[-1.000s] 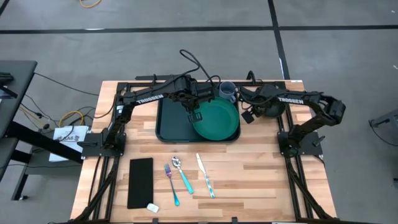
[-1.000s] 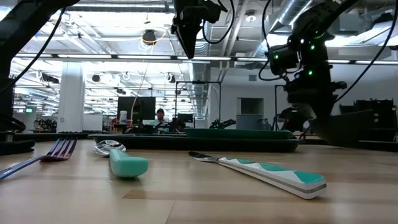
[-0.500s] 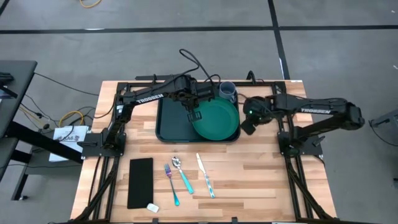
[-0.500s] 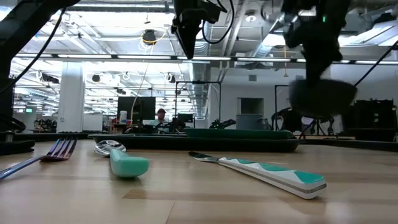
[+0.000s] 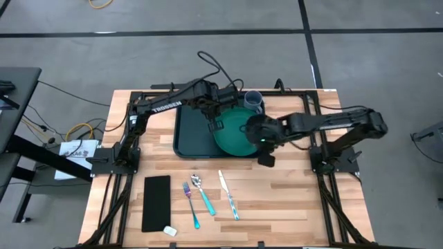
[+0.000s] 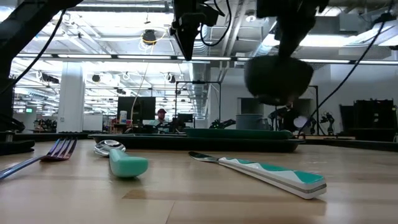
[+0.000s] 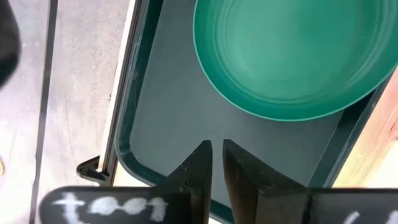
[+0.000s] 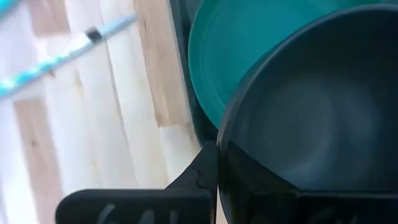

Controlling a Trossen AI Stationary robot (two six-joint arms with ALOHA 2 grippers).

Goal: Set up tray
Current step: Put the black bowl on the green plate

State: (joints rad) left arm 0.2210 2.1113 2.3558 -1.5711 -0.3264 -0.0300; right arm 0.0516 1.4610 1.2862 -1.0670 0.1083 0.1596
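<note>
tray [image 5: 190,135]: sits at the table's far edge, about centred; dark green, rim up.
plate [image 5: 239,131]: round green one lies in the tray's right half, flat, touching the right rim by the look of it.
right gripper [image 5: 261,138]: over the plate's right edge, fingers pinching the rim of a dark bowl [image 8: 311,118]; bowl held off the surface, so it reads as being carried in to land on the plate or tray.
left gripper [image 7: 212,155]: hangs above the bare left part of the tray, fingers pressed nearly together, holding nothing; looks parked clear of the right arm's path.
cup [image 5: 253,101]: grey-blue, in the tray's far right corner.
cutlery: fork [image 5: 191,204], spoon [image 5: 203,196], knife [image 5: 229,195] lie side by side near the table's front middle, not yet on the tray.
napkin [image 5: 156,202]: black strip toward the front left corner, small white bit beside its near end.
table [image 5: 291,200]: light wood planks, dark frame rails at both sides.
room: grey floor with cables; low view shows an open workshop, ceiling lights, a person far off.
</note>
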